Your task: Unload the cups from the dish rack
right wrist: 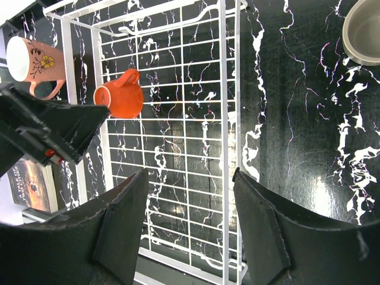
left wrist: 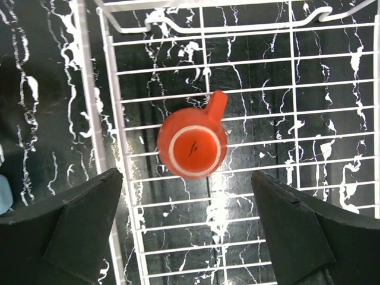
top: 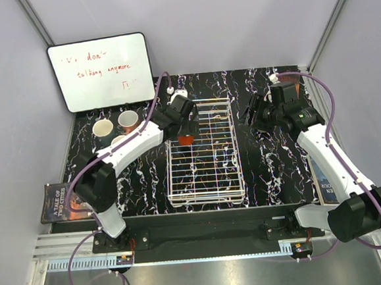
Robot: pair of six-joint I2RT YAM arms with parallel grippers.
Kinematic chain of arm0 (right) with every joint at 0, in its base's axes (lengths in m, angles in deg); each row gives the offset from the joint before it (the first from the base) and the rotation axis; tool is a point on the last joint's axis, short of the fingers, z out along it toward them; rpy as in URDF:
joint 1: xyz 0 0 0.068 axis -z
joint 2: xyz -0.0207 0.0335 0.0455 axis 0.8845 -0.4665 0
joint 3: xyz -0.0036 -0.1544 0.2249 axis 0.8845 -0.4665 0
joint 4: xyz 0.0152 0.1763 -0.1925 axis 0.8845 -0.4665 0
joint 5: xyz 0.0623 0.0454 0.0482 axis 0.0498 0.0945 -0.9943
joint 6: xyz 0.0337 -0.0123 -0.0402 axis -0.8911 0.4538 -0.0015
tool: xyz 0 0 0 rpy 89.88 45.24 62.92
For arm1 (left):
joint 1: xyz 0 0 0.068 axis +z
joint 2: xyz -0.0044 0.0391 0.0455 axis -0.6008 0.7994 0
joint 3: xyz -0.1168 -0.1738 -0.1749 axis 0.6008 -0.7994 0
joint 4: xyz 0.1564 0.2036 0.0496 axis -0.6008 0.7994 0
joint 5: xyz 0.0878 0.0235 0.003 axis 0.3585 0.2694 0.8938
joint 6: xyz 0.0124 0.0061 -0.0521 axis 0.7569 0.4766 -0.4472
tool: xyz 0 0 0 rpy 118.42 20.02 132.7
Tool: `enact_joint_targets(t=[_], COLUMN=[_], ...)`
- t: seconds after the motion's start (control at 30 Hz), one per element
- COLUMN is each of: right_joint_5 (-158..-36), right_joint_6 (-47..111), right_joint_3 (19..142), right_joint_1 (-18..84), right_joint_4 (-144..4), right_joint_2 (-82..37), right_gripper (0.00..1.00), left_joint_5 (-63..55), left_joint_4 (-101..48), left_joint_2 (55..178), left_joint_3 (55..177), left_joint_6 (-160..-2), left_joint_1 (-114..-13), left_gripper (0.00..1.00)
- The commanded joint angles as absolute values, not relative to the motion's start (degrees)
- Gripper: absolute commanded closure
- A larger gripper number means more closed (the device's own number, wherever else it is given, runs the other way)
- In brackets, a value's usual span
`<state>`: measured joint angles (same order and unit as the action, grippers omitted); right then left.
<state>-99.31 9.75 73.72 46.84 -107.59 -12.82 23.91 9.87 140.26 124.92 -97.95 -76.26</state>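
Left tool (left wrist: 186, 178), right tool (right wrist: 190, 175): seemingly open

Fixed overhead view plus two wrist views.
Left wrist close, straight down on small red mug (left wrist: 192, 148) just ahead of claw (left wrist: 184, 175); right wrist farther, oblique, sharing it.

From above, the left tool (top: 183, 124) hides most of the red mug (top: 187, 141), and a book (top: 317, 175) lies largely under the right arm (top: 330, 154). The left wrist view crops a pale blue object (left wrist: 3, 193) at its left edge. The right wrist view crops a grey cup (right wrist: 363, 29) at its corner. The red writing on the whiteboard (top: 99, 70) is barely legible.
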Motion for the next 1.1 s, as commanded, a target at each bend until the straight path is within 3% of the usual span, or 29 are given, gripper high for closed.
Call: enact_joint_targets(t=[0.0, 0.47, 0.57, 0.6, 0.7, 0.73, 0.8, 0.83, 0.87, 1.07], right_joint_5=[-99.4, -99.1, -99.1, -99.1, -99.2, -99.1, -99.3, -99.3, -99.3, -99.4], right_joint_6=[10.9, 11.3, 11.4, 11.4, 11.4, 11.4, 11.4, 11.2, 11.2, 10.9], right_joint_3=[73.8, 73.5, 73.4, 73.4, 73.3, 73.2, 73.2, 73.1, 73.1, 73.5], right_joint_1=[46.6, 46.6, 46.6, 46.6, 46.6, 46.6, 46.6, 46.6, 46.6, 46.6], right_joint_4=[-106.6, -107.3, -107.3, -107.3, -107.3, -107.3, -107.3, -107.3, -107.3, -107.3], right_joint_2=[-11.2, -12.5, -12.7, -12.8, -12.9, -12.9, -12.9, -12.9, -12.8, -11.9], right_gripper=[0.34, 0.34, 0.34, 0.34, 0.34, 0.34, 0.34, 0.34, 0.34, 0.34], left_joint_5=[22.6, 22.4, 21.4, 21.0, 20.8, 20.7, 20.5, 20.4, 20.5, 19.1], left_joint_4=[7.1, 3.4, 2.6, 2.1, 1.8, 1.8, 1.8, 1.8, 1.8, 1.9], left_joint_2=[142.6, 148.5, 148.3, 148.0, 147.5, 147.5, 147.1, 147.0, 146.9, 142.2], left_joint_3=[127.5, 124.8, 124.3, 123.9, 123.5, 123.3, 122.9, 122.6, 122.4, 120.4], left_joint_6=[-97.7, -97.7, -97.2, -97.0, -96.8, -96.6, -96.5, -96.3, -96.4, -96.9], left_joint_1=[-76.5, -76.1, -76.0, -76.0, -76.0, -76.0, -76.0, -76.0, -76.0, -76.1], left_gripper=[0.06, 0.09, 0.22, 0.31, 0.47, 0.59, 0.71, 0.89, 1.00, 1.00])
